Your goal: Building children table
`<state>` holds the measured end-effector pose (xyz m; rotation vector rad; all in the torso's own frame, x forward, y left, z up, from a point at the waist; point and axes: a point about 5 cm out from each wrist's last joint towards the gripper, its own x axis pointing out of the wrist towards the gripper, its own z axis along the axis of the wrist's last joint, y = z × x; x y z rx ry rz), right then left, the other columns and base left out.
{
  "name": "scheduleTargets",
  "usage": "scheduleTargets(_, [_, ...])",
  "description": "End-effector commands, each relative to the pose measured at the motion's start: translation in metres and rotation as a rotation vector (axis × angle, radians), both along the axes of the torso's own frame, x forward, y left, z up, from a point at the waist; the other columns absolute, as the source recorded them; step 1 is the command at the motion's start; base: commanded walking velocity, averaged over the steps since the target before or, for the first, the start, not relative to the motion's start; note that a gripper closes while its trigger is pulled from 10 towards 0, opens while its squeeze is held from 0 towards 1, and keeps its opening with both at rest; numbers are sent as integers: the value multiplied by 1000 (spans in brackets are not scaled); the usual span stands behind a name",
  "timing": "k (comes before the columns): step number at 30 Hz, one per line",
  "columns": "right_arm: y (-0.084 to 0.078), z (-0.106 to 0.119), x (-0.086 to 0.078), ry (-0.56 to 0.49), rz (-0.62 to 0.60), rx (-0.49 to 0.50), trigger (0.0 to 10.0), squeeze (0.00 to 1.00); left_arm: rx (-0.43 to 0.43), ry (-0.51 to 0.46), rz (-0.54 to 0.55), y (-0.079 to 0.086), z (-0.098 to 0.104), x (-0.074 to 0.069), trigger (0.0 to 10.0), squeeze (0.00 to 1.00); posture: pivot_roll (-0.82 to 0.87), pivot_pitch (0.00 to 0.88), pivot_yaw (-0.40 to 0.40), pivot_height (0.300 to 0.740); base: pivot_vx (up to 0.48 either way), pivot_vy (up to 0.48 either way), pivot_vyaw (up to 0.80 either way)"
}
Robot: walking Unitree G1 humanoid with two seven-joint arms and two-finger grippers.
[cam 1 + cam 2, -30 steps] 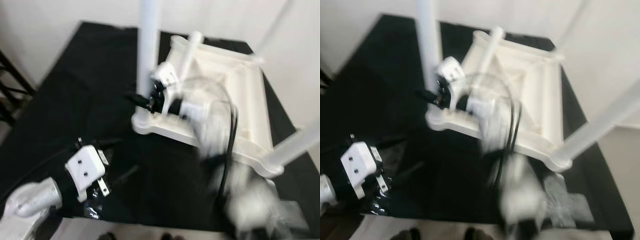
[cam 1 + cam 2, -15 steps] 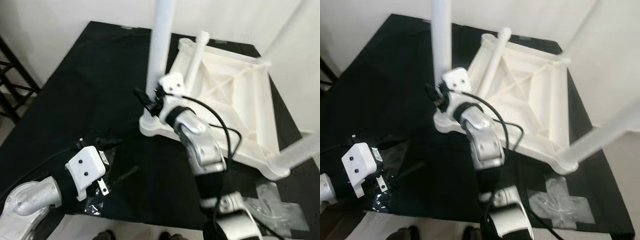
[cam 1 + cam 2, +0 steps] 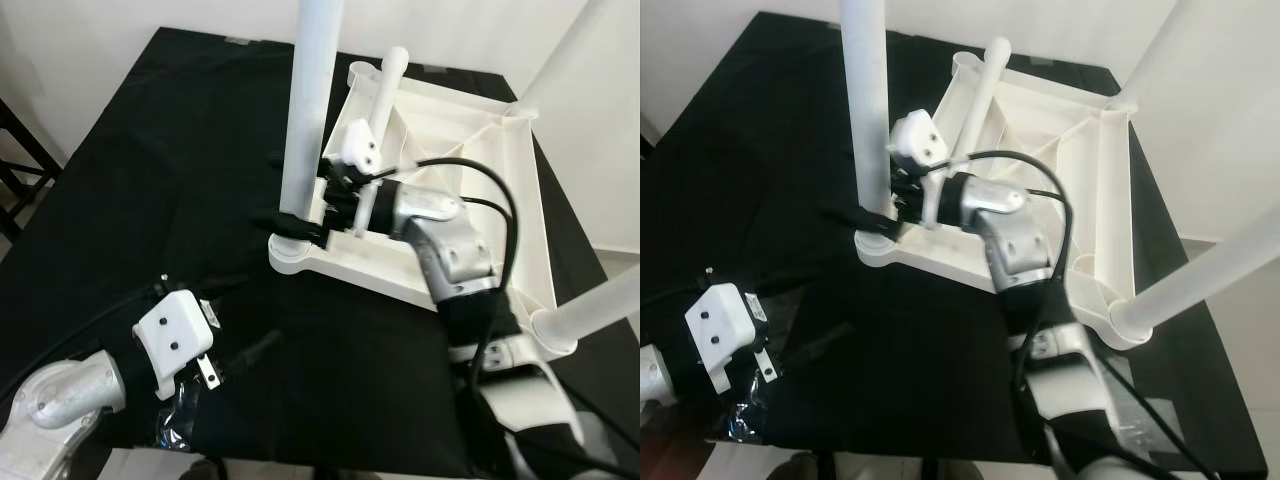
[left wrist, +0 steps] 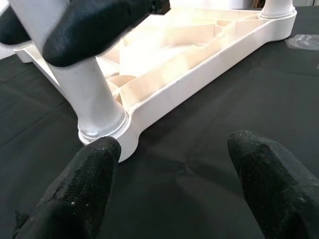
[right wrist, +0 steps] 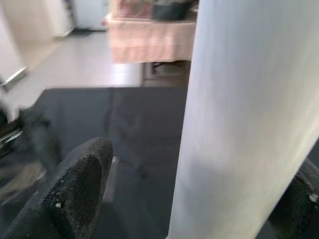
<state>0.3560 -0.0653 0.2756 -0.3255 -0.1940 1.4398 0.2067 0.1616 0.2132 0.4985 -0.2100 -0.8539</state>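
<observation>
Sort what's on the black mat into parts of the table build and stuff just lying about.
Part of the build:
- upturned white tabletop
- upright leg at its near corner, with the right gripper around it
- loose leg lying across the tabletop
- leg at another corner

Lying about:
- clear plastic bag beside the left gripper
- black mat

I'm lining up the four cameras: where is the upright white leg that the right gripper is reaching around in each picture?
Left eye: white leg, upper centre.
Right eye: leg, upper left of centre.
Left wrist: leg base in its corner socket.
Right wrist: close up, between fingers.
Shared landmark: overturned tabletop.
</observation>
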Motion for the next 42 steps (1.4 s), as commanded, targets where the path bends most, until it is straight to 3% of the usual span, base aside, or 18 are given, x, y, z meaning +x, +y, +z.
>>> scheduleTargets(1, [7,-6,-2,10,77,-36,10000,0,4,12,-15,-4,-3,-3,10000,0,164,243,-144,740,0,0,0])
scheduleTargets(5, [9,0,6,43,80,-24,10000,0,9,10,-9,-3,-2,-2,10000,0,180,253,-151,740,0,0,0])
scheduleTargets(6, [9,-1,7,47,84,-27,0,0,10,9,-7,-3,-1,-3,10000,0,181,255,-151,740,0,0,0])
scheduleTargets(15, [6,-1,9,54,138,-35,0,0,11,9,-3,-1,-1,-3,10000,0,174,262,-146,740,0,0,0])
scheduleTargets(21, [-10,-15,10,60,91,-56,0,0,8,13,-11,-2,-2,-3,10000,0,162,262,-145,740,0,0,0])
scheduleTargets(22, [-17,-28,12,64,-41,-68,0,0,6,14,-12,-2,-3,-3,10000,0,153,261,-153,740,0,0,0])
scheduleTargets(25, [-19,-33,13,64,-85,-72,0,0,5,14,-12,-2,-3,-3,10000,0,153,261,-153,740,0,0,0])
scheduleTargets(26, [-16,-45,14,97,-234,-37,0,0,6,14,-11,-2,-3,-3,10000,0,149,264,-162,740,0,0,0])
scheduleTargets(27, [-13,-60,16,126,-507,37,0,0,7,13,-9,-1,-3,-3,10000,0,149,262,-159,740,0,0,0])
scheduleTargets(28, [-13,-60,16,126,-507,37,0,0,7,13,-9,-1,-3,-3,10000,0,149,262,-159,740,0,0,0])
scheduleTargets(29, [-12,-90,-1,134,-701,0,0,0,9,14,-8,0,-3,-2,10000,0,145,253,-144,740,0,0,0])
scheduleTargets(31, [-12,-90,-1,134,-701,0,0,0,9,14,-8,0,-3,-2,10000,0,145,253,-144,740,0,0,0])
scheduleTargets(32, [-10,-106,-18,148,-825,4,0,0,18,10,-10,1,-2,-2,10000,0,145,253,-138,740,0,0,0])
scheduleTargets(35, [0,-108,-31,125,-808,2,0,0,2,5,-16,-1,-2,0,10000,0,129,231,-143,740,0,0,0])
scheduleTargets(40, [8,-98,-24,103,-759,7,0,0,-3,12,-25,-4,-4,-1,10000,0,143,221,-158,740,0,0,0])
scheduleTargets(41, [10,-92,-21,93,-758,9,10000,0,-3,9,-23,-4,-4,-1,10000,0,147,211,-156,740,0,0,0])
scheduleTargets(42, [10,-92,-21,93,-758,9,10000,0,-3,9,-23,-4,-4,-1,10000,0,147,211,-156,740,0,0,0])
